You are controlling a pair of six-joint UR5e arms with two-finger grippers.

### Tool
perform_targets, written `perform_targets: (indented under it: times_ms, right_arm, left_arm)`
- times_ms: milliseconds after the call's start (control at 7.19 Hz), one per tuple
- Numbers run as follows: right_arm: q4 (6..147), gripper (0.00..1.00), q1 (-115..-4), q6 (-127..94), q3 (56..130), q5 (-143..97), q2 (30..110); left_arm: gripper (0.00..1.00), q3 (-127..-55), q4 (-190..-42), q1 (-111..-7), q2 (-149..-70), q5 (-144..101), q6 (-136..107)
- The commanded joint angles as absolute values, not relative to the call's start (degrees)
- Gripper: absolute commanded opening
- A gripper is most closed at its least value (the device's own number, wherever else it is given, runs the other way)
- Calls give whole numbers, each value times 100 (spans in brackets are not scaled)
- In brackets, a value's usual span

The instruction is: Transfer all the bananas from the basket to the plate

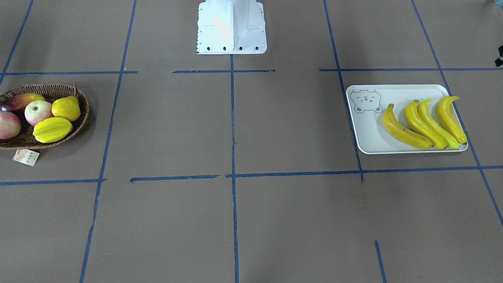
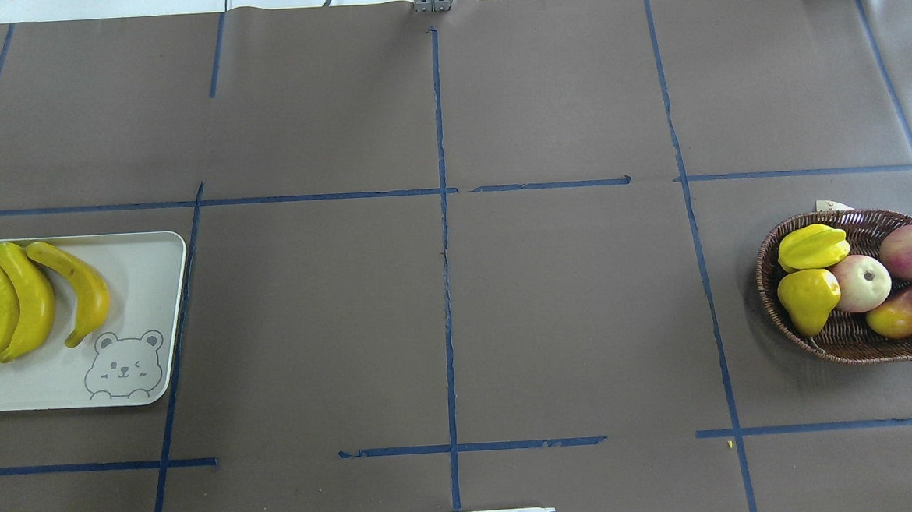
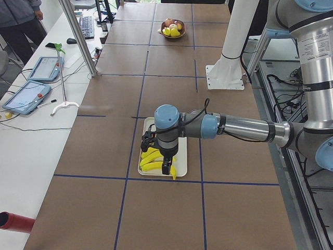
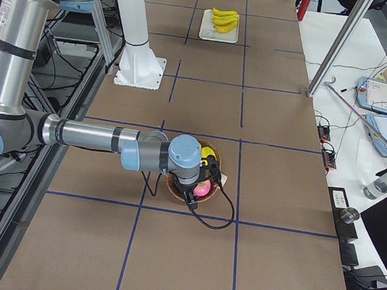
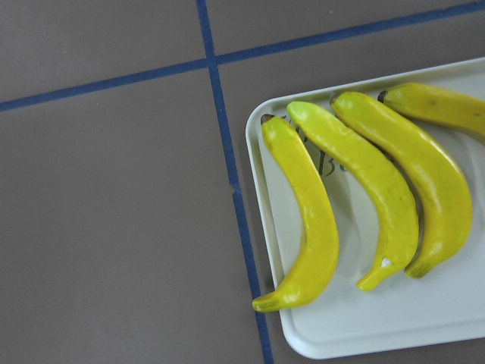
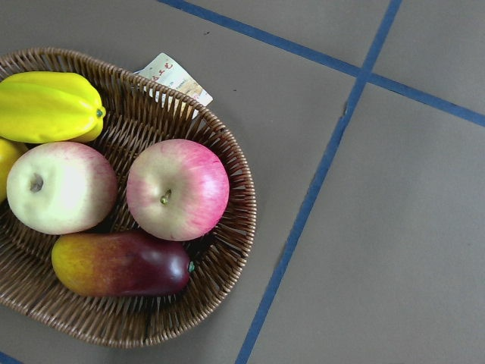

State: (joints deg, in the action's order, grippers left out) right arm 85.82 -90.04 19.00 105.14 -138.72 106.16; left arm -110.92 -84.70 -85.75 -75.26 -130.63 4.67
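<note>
All four bananas point(image 1: 424, 124) lie side by side on the plate point(image 1: 369, 139), crowded toward the end away from its bear face drawing point(image 1: 366, 101), and the outermost one's tip pokes just over the rim. The left gripper point(image 3: 166, 170) hangs right above the plate's bananas, though I can't tell from here whether its fingers are apart or together. Well apart from the plate, at the table's other end, the basket point(image 1: 80, 122) holds a star fruit point(image 1: 52, 129), a pear point(image 1: 66, 108) and other fruit, with the right gripper point(image 4: 190, 196) over it, its fingers just as unreadable.
</note>
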Motion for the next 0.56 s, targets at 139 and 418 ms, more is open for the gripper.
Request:
perform_targets:
  times_ms: [139,418]
  right_arm:
    - [9245,99,-9202,1672,10591,-13843,10521]
    - [9194,99,-9202,1327,10582,-13764,10503]
  left_arm:
    - [100,-10820,-8577,-8640,-7690,-13035,449]
    - [100,-10959,-8560,-8648,-7647,-13052,448]
